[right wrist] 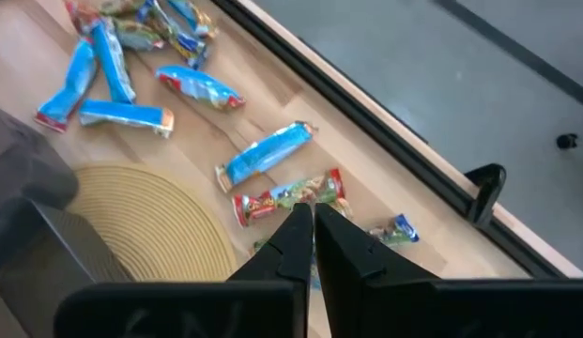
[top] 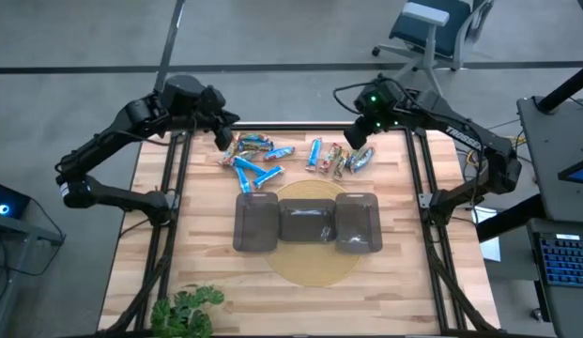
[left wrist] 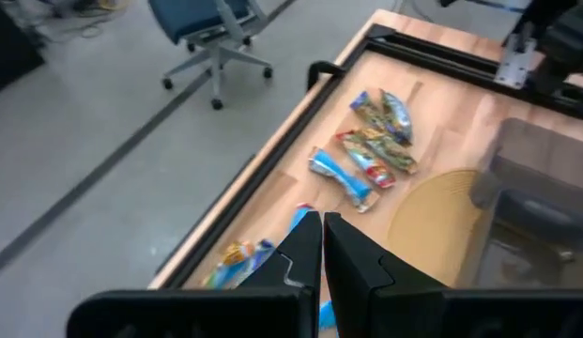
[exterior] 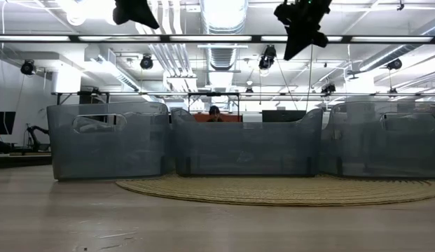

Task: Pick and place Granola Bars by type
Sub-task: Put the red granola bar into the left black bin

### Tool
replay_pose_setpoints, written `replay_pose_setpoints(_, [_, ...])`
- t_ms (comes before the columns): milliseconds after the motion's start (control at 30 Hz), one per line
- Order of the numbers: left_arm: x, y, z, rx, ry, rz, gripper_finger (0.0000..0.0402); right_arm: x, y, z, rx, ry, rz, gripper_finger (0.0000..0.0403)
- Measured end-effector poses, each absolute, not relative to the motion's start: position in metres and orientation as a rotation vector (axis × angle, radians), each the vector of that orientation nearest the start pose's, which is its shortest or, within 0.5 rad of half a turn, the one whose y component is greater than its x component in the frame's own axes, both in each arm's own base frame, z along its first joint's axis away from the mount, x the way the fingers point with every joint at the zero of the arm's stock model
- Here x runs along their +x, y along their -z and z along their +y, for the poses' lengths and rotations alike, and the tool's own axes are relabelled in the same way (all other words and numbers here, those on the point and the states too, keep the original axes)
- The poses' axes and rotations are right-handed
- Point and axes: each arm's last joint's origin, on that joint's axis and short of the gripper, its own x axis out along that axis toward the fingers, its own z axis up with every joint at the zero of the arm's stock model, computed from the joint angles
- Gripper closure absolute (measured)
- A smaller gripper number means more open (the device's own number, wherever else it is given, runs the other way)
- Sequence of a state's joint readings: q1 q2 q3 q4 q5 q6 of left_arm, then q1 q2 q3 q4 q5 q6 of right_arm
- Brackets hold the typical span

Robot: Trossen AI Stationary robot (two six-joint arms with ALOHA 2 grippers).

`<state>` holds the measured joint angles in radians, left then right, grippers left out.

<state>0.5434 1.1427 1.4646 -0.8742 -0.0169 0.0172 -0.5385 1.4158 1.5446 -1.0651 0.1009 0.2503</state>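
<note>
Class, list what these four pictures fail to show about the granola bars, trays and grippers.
- Granola bars: absent from the low view, hidden behind the trays.
- Exact bar count: the piles overlap in the high view, too small to tell.
- Tray contents: dark walls, unclear.
- Left gripper, shut: hides bars beneath it.
- Right gripper, shut: likewise.

Three dark translucent trays (top: 306, 223) are sitting in a row on one round woven mat (top: 310, 265). About a dozen Granola Bars (top: 291, 157) are lying in two loose clusters; roughly six are showing bright blue wrappers, the rest mixed colours, though overlap is keeping the exact number unclear. Two grippers are hanging above: left gripper (top: 222, 138), right gripper (top: 356, 139)
</note>
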Motion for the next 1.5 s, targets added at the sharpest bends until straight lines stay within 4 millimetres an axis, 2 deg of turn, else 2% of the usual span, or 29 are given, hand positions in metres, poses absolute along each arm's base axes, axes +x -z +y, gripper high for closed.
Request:
replay_pose_setpoints(433, [0.182,-0.412,0.109,-0.187,-0.523,0.561,0.0402,0.232,-0.373,-0.141,0.439,0.701,0.869,0.0394])
replay_pose_setpoints(1500, [0.182,-0.411,0.109,-0.207,-0.531,0.558,0.0402,0.232,-0.373,-0.14,0.417,0.638,0.883,0.0394])
